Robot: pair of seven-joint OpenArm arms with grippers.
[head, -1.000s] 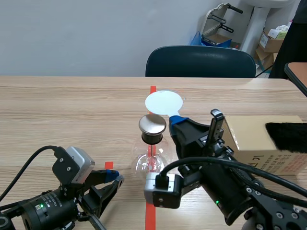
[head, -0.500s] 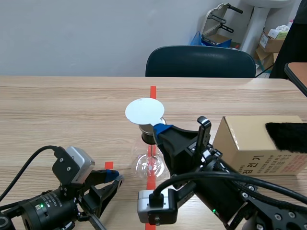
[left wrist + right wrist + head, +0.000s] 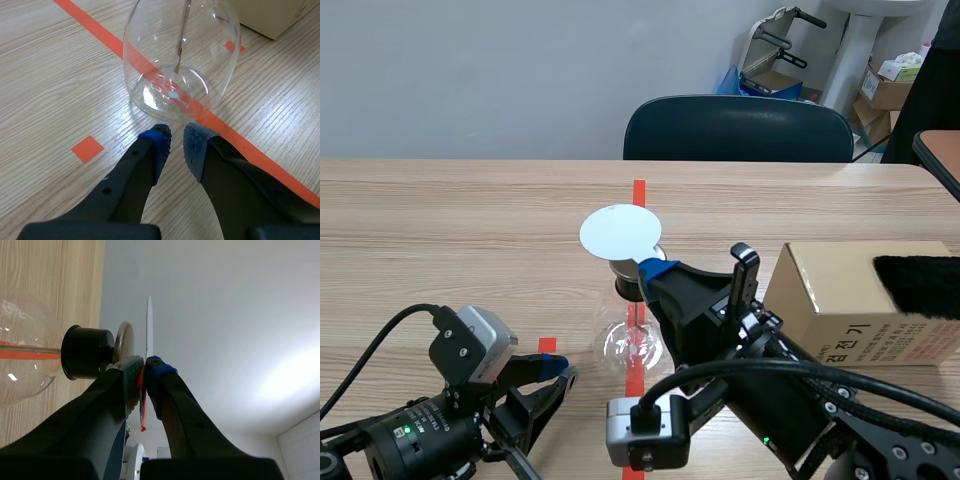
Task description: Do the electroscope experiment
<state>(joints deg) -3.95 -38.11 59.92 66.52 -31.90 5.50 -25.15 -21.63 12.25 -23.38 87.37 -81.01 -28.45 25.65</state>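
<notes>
The electroscope stands at the centre of the scene view, low in the frame, on the red tape line of the counter. It is a clear glass bulb with a black stopper and a flat metal cap on top. A thin rod runs down inside to a small foil tip. Whether the foil has spread I cannot tell.

The right tool comes in from the lower right and is clamped on the short stem of a white disc. In the right wrist view the disc is held face-on to the cap, very near it with a thin gap showing. That is probably so that charge on the disc can act on the cap and move the foil.

The left tool rests low at the lower left of the scene view, just short of the bulb's base. Its blue pads are almost together and grip nothing. It seems parked there to keep out of the way, perhaps ready to steady the glass.

At the right of the scene view sits a cardboard box with a black fur pad on top, likely the rubbing cloth.
</notes>
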